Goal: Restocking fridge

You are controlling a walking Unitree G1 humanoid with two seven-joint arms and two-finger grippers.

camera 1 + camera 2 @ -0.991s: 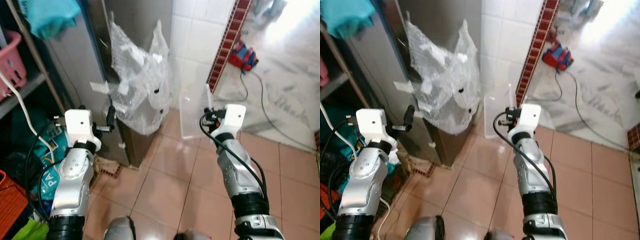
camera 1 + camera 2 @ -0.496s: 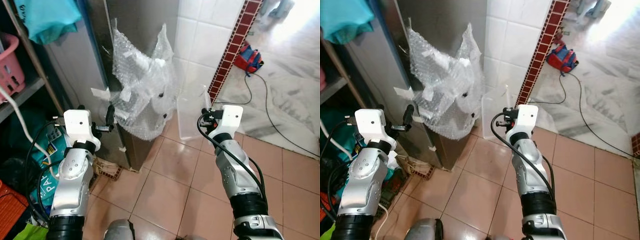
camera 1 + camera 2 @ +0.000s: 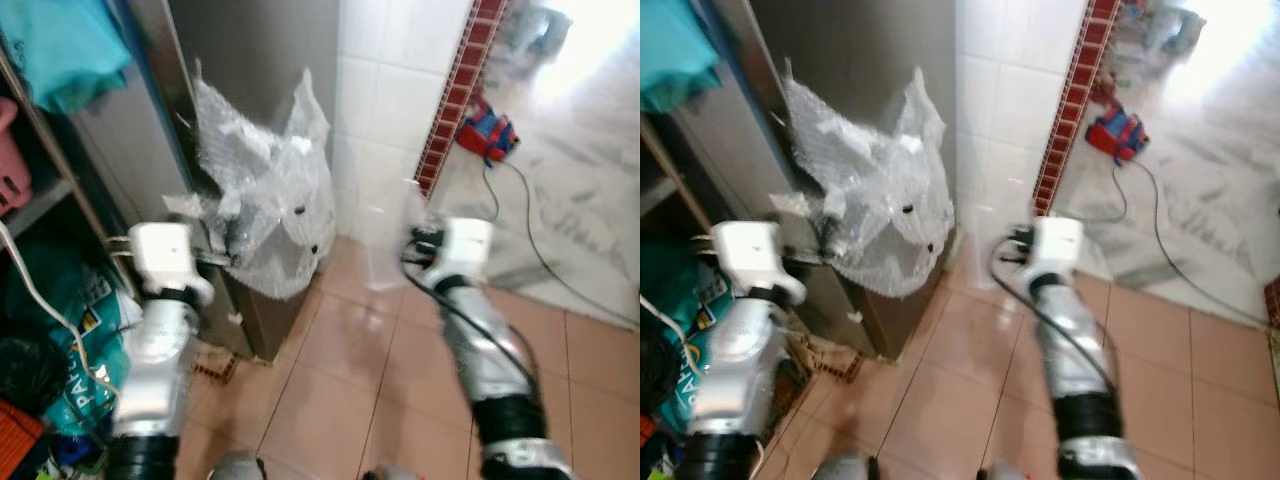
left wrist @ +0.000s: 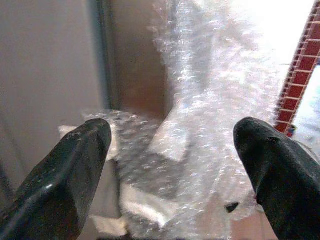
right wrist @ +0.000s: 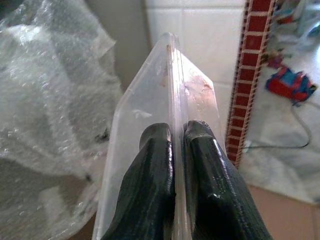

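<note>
Fridge (image 3: pixel 255 60): a tall steel-grey cabinet ahead of me on my left, standing on the tiled floor (image 3: pixel 340 390); the head views are blurred.
Bubble wrap (image 3: pixel 265 205): a crumpled clear sheet taped over the fridge's lower corner, beside the white tiled wall (image 3: pixel 385 110).
Shelf rack (image 3: pixel 40 190): to the left of the fridge, with a teal cloth (image 3: pixel 60 50) on top, a pink basket (image 3: pixel 12 160) on a shelf, and bags and a white cable lower down; what is in the basket I cannot tell.
Clear plastic panel (image 5: pixel 167 115): a flat, see-through piece with a raised edge, faintly smudged; it stands upright in front of the wall, just right of the bubble wrap.
My right gripper (image 5: pixel 172 135): my two black fingers are pressed together on the panel's edge, which runs up between them.
My left gripper (image 4: pixel 172 142): fingers spread wide apart, holding nothing, pointed at the bubble wrap on the fridge corner, close to it.
Red and blue object (image 3: pixel 487 133): lies on the marble floor past the red brick strip, with a dark cable trailing from it.
</note>
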